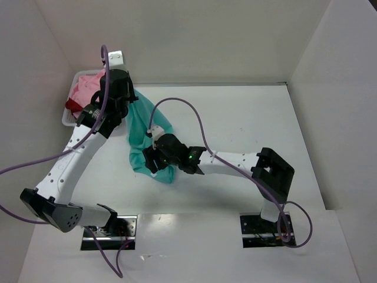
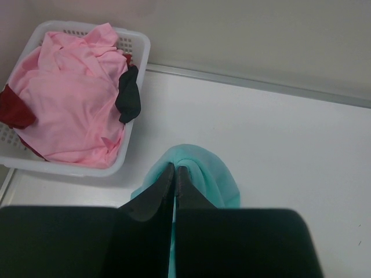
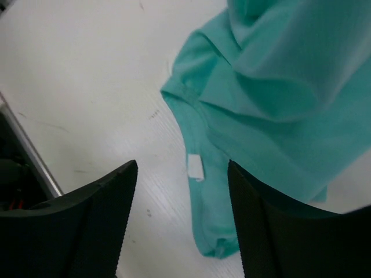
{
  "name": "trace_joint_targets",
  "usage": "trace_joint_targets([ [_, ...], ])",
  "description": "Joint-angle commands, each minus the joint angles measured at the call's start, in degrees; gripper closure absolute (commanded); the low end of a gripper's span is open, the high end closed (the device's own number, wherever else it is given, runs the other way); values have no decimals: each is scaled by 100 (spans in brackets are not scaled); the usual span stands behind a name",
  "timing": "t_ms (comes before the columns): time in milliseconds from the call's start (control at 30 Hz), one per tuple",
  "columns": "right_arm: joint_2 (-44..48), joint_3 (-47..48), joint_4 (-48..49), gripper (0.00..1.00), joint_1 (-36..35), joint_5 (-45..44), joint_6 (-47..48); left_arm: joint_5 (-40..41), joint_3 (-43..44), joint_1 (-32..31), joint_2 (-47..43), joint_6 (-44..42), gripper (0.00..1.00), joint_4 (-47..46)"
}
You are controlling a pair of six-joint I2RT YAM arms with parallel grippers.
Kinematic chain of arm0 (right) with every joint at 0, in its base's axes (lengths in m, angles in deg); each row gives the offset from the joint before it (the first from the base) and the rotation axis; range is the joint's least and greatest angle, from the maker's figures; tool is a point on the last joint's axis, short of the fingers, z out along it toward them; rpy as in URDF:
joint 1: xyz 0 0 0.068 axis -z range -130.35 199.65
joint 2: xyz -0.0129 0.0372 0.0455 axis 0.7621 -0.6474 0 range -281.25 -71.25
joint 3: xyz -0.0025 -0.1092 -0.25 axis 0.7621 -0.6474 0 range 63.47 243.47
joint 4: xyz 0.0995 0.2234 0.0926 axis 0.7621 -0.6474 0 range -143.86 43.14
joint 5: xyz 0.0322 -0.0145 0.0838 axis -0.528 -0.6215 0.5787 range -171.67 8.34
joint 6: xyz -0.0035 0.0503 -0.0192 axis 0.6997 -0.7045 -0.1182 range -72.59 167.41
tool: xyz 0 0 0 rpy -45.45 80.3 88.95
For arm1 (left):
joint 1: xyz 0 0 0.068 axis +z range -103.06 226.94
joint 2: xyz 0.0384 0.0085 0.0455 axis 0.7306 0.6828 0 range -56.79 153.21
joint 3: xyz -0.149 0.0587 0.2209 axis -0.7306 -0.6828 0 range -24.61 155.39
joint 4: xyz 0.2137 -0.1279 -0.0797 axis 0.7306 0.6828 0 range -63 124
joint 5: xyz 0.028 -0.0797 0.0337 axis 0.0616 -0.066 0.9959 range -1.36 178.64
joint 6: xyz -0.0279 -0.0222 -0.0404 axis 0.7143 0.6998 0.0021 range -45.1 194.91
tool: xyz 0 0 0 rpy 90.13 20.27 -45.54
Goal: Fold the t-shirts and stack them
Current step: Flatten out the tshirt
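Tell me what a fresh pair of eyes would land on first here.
The teal t-shirt hangs partly lifted over the left part of the table, pinched at its far end by the shut left gripper, while the right gripper stands open over its near edge by a white label. In the far left corner, a white basket holds the pink t-shirt and the dark red t-shirt.

The left arm (image 1: 70, 165) and right arm (image 1: 235, 162) are white-linked with black joints, purple cables (image 1: 188, 109), perhaps one green light (image 1: 191, 157).
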Motion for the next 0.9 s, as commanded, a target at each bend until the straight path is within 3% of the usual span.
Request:
trace_joint_targets([
  [0,-216,768,263,33,-76,283,-368,146,-93,65,-101,242,100,-322],
  [67,-557,1249,-44,44,-76,922,-632,208,-146,118,-154,242,100,-384],
  [133,-735,1454,-124,48,-137,1311,-922,260,-199,118,-206,190,100,-384],
  [233,-990,1586,-124,48,-296,1366,-1151,383,-260,118,-207,190,100,-436],
  [367,-1368,1894,-476,37,-445,1427,-1266,384,-313,171,-311,190,100,-489],
  [633,-1781,1903,-590,37,-498,427,-1732,384,-576,224,-426,242,100,-542],
  [867,-2378,2622,-695,38,-498,-118,-1978,436,-577,224,-479,242,100,-542],
])
